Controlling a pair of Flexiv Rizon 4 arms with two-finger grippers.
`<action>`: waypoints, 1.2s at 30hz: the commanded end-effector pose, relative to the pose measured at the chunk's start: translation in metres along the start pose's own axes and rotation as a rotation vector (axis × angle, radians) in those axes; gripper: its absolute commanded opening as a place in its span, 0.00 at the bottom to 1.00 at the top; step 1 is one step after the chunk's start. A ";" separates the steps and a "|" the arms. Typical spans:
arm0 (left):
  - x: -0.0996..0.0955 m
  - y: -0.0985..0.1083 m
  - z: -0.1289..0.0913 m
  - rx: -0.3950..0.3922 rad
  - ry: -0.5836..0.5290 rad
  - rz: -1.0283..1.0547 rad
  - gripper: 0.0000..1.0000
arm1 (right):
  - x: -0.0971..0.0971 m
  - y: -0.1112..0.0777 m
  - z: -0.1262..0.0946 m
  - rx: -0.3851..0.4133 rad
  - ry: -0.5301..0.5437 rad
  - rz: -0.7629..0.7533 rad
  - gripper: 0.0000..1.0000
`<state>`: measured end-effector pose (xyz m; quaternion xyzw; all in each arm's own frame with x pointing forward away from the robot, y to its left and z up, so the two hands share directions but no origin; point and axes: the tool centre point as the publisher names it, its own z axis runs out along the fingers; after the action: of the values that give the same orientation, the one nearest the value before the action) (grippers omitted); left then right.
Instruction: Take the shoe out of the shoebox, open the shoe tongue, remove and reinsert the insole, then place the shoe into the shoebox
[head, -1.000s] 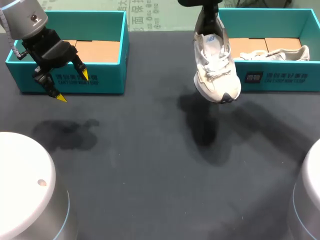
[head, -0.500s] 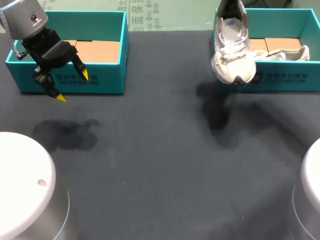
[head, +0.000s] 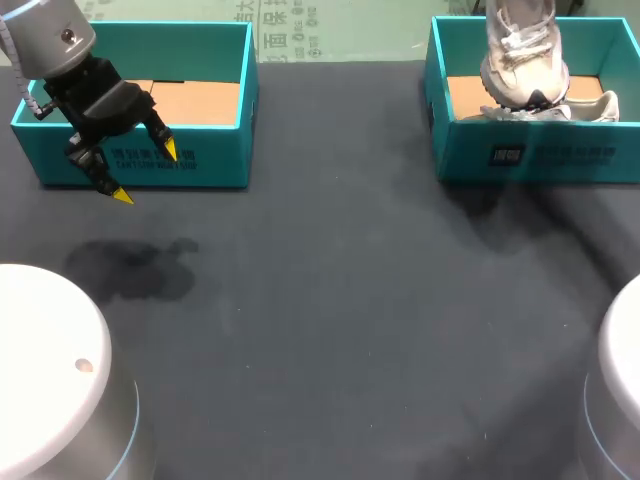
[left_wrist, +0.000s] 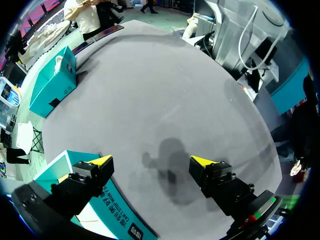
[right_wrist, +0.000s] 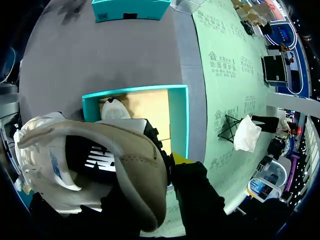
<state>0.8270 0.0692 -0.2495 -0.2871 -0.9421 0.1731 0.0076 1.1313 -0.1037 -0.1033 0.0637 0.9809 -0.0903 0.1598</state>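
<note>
A white sneaker (head: 522, 60) hangs toe-down over the teal right shoebox (head: 530, 155), its toe still well above the box floor. My right gripper (right_wrist: 170, 162) is shut on the sneaker (right_wrist: 135, 170) at its heel collar; in the head view the gripper itself is out of sight. A second white shoe (head: 570, 110) lies on its side inside that box (right_wrist: 178, 120). My left gripper (head: 146, 173) hangs open at the front wall of the left shoebox (head: 150, 30), with nothing between its fingers (left_wrist: 152, 161).
The left shoebox (left_wrist: 55, 167) holds only a brown cardboard floor. Dark table cloth (head: 330, 300) stretches between the two boxes. My arms' white bases stand at the near left (head: 50, 380) and near right (head: 620, 400) corners.
My right arm has carried the sneaker rightward and back, from above the table's middle to over the right shoebox. The left arm has not moved.
</note>
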 end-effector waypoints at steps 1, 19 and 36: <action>0.001 0.000 0.000 -0.003 0.000 0.000 1.00 | -0.005 0.002 -0.001 0.005 0.014 0.000 0.00; 0.001 0.000 0.000 -0.003 0.000 0.000 1.00 | -0.048 -0.047 0.003 0.021 -0.016 -0.035 0.00; 0.001 0.000 0.000 -0.003 0.000 0.000 1.00 | -0.081 -0.084 0.037 -0.040 -0.059 0.002 0.00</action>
<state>0.8270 0.0692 -0.2496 -0.2871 -0.9421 0.1731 0.0076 1.2072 -0.1865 -0.0909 0.0504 0.9777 -0.0858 0.1848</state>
